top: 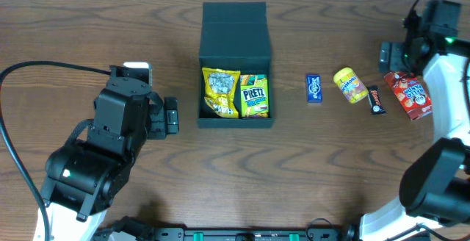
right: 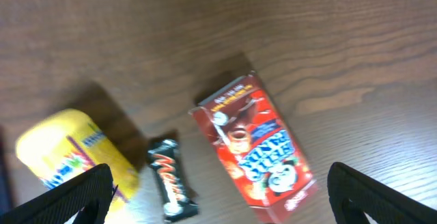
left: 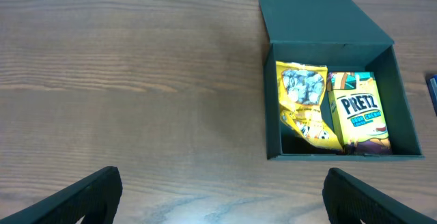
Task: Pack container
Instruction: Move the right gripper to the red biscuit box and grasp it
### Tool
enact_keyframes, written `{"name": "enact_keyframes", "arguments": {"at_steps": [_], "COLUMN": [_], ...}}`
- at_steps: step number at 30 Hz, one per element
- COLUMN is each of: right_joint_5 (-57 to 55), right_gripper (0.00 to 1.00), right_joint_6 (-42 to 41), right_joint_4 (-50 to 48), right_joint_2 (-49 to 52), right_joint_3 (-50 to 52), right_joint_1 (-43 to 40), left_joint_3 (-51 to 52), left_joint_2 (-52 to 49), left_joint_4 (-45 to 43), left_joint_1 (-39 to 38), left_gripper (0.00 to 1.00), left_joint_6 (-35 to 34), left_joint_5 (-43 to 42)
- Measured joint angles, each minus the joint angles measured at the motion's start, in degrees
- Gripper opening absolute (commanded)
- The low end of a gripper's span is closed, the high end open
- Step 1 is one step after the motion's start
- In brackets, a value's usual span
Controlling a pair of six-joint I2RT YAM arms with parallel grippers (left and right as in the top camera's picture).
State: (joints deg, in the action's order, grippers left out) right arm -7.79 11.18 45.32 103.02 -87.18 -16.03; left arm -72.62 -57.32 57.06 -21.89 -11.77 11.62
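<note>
The black container (top: 236, 31) sits open at the table's middle, its flap lid folded back. Inside it lie a yellow snack bag (top: 219, 92) and a Pretz box (top: 255, 95). My left gripper (top: 170, 115) stands open just left of the container, holding nothing. In the left wrist view the container (left: 307, 12) lies ahead to the right of the gripper (left: 222, 197). My right gripper (top: 396, 61) hovers open at the far right. In the right wrist view that gripper (right: 222, 197) is above a red carton (right: 252, 142), a black candy bar (right: 169, 179) and a yellow pack (right: 68, 149).
Right of the container a row of snacks lies on the wood: a small blue pack (top: 313, 88), the yellow pack (top: 350, 84), the black bar (top: 375, 99) and the red carton (top: 409, 95). The blue pack's edge (left: 433, 91) shows in the left wrist view.
</note>
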Motion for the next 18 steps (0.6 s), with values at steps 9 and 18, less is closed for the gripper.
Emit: {"name": "enact_keyframes", "arguments": {"at_steps": [9,18], "right_joint_5": [5.7,11.6], "right_gripper": [0.99,0.99], "right_joint_6": [14.3,25.2], "right_joint_4": [-0.2,-0.2], "right_joint_2": [1.1,9.5], "right_joint_3": [0.0,0.0], "right_joint_1": [-8.6,-11.2], "left_joint_3": [0.0,0.0], "left_joint_2": [0.0,0.0], "left_joint_4": [0.0,0.0], "left_joint_1": [0.0,0.0], "left_gripper": [0.95,0.95], "left_joint_6": [0.0,0.0], "left_joint_5": [0.0,0.0]}}
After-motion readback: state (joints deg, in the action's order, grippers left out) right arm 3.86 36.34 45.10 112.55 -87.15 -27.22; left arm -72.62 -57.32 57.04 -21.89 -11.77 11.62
